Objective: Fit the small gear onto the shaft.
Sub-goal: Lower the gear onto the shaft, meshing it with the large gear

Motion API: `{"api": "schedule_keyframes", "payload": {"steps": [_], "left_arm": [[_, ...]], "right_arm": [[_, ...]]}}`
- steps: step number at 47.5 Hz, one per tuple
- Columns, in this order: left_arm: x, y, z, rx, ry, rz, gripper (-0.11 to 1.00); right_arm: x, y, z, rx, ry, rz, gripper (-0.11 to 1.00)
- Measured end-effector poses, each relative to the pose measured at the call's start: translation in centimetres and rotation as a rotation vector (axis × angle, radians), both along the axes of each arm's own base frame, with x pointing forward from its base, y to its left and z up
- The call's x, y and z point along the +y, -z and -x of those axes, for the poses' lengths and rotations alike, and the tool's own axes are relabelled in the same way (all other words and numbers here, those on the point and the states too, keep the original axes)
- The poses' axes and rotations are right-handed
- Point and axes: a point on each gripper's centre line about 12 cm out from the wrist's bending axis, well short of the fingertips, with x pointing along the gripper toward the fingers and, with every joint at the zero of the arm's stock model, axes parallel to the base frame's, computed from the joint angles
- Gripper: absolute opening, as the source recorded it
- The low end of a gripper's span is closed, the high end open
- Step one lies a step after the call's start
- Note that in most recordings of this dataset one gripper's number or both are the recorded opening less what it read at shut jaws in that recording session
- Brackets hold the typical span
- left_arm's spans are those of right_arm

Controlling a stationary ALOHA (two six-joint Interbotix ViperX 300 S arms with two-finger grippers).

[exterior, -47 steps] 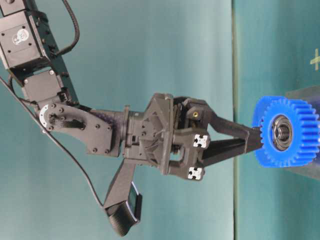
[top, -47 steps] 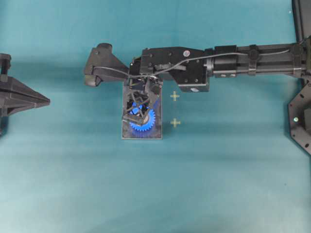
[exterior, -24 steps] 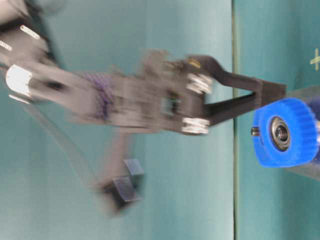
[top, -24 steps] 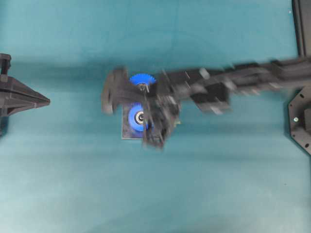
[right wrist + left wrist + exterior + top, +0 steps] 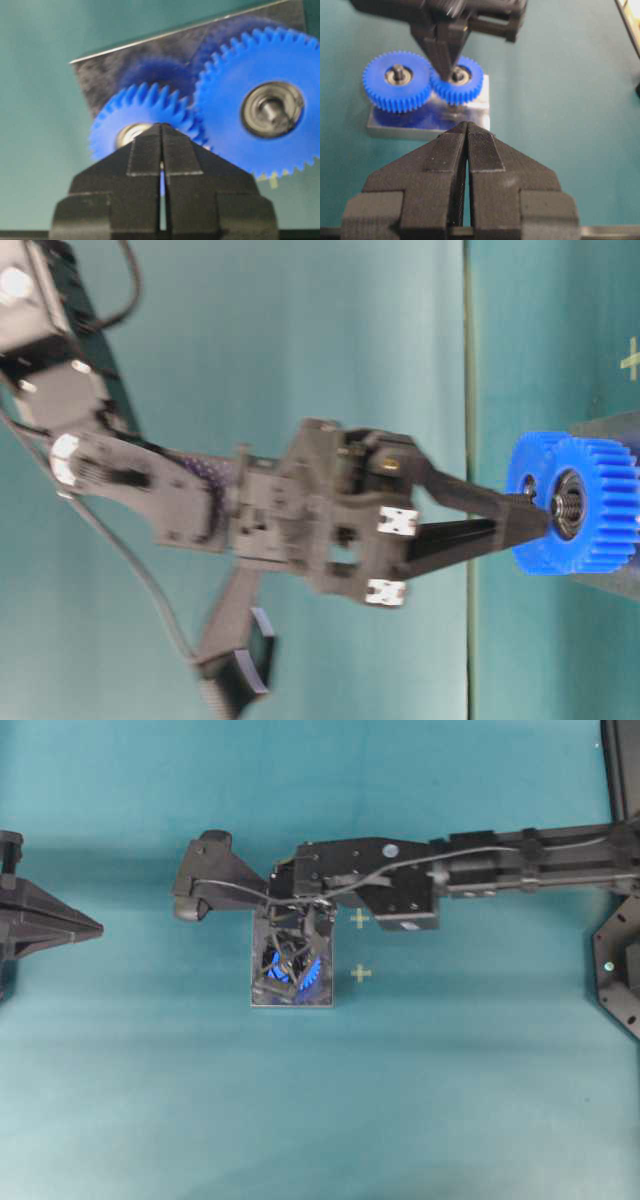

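Gears number two on one grey plate [image 5: 427, 125]: the small gear [image 5: 458, 80] meshes beside the larger gear [image 5: 397, 79]. Right gripper [image 5: 161, 131] jaws clenched over its hub; left gripper [image 5: 466, 131] jaws clenched, empty.

The light is even and rather bright in all views, with soft shadows on the teal worktop [image 5: 150, 1100] under the arm in the overhead view. In the table-level view the arm at the upper left is smeared by motion blur. The right wrist view is soft; the grey plate [image 5: 100, 75] there shows blue reflections of the gears.
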Motion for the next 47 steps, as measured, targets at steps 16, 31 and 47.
{"api": "schedule_keyframes", "payload": {"steps": [16, 31, 47], "left_arm": [[0.0, 0.0, 0.0, 0.000, -0.001, 0.004, 0.00], [0.0, -0.1, 0.0, -0.003, -0.001, 0.003, 0.00], [0.0, -0.1, 0.0, -0.003, -0.003, 0.004, 0.00]], "right_arm": [[-0.5, 0.2, 0.2, -0.012, 0.008, 0.008, -0.01], [2.0, -0.3, 2.6, 0.050, 0.016, -0.031, -0.01], [1.8, -2.7, 2.6, -0.002, 0.020, 0.010, -0.01]]}}
